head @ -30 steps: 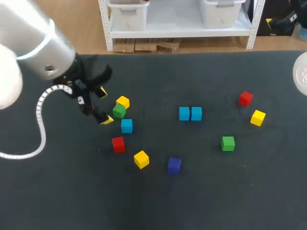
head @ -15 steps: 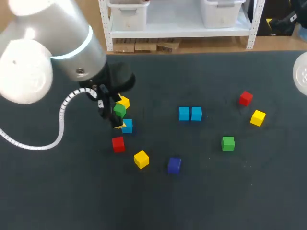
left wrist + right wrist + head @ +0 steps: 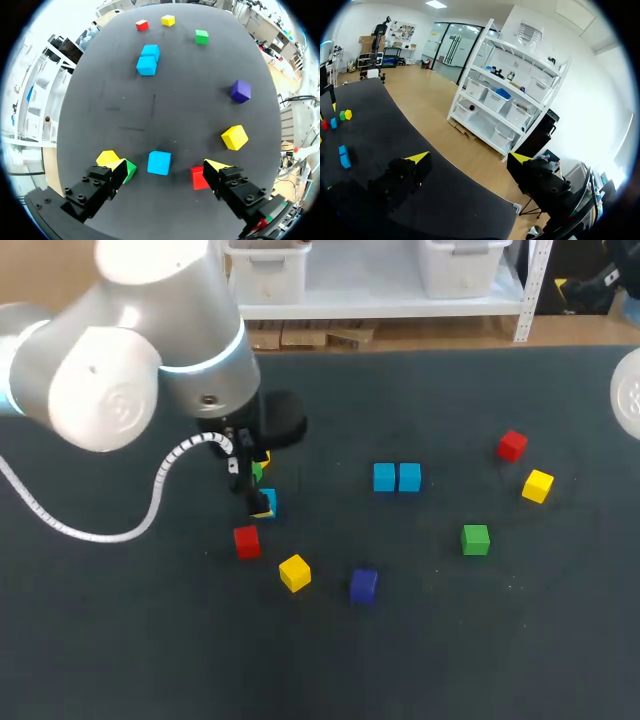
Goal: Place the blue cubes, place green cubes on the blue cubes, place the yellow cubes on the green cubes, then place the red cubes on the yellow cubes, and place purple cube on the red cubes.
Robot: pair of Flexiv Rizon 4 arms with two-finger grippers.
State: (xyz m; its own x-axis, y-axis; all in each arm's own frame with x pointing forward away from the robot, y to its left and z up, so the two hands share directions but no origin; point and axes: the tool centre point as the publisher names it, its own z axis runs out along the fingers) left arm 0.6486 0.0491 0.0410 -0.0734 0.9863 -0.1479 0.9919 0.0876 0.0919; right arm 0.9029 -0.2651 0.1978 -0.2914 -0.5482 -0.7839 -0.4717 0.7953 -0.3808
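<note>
Left gripper (image 3: 166, 166) hangs low over the dark matte table (image 3: 420, 660). Jaws spread wide, nothing held. A small sky-blue hard cube (image 3: 159, 163) lies flat on the table between the two yellow-tipped fingers, and neither touches it.

Crowded spot. A small green cube (image 3: 130, 170) sits just beside one finger, with a small yellow cube (image 3: 107, 157) close behind it. A small red cube (image 3: 198, 178) sits just beside the other finger.

Elsewhere: a pair of sky-blue cubes (image 3: 397, 477), touching side by side, mid-table. A second green cube (image 3: 476, 539), second red cube (image 3: 512, 446) and second yellow cube (image 3: 538, 485) lie toward the right. A third yellow cube (image 3: 294, 572) and a dark purple cube (image 3: 363, 584) lie nearer the front.

Right gripper (image 3: 470, 159) hangs above the table's edge, well apart from all the cubes. Jaws wide, empty.

Handling, as judged: the cube looks rigid, light and smooth-faced. Material unclear, perhaps painted wood or plastic. It should not crush, but could twist or slip if pinched on its edges. Best hold is two opposite flat side faces, centred, with the fingers square to them. The fingers need to drop into the narrow gaps on either side, or they will nudge the green and red neighbours.
</note>
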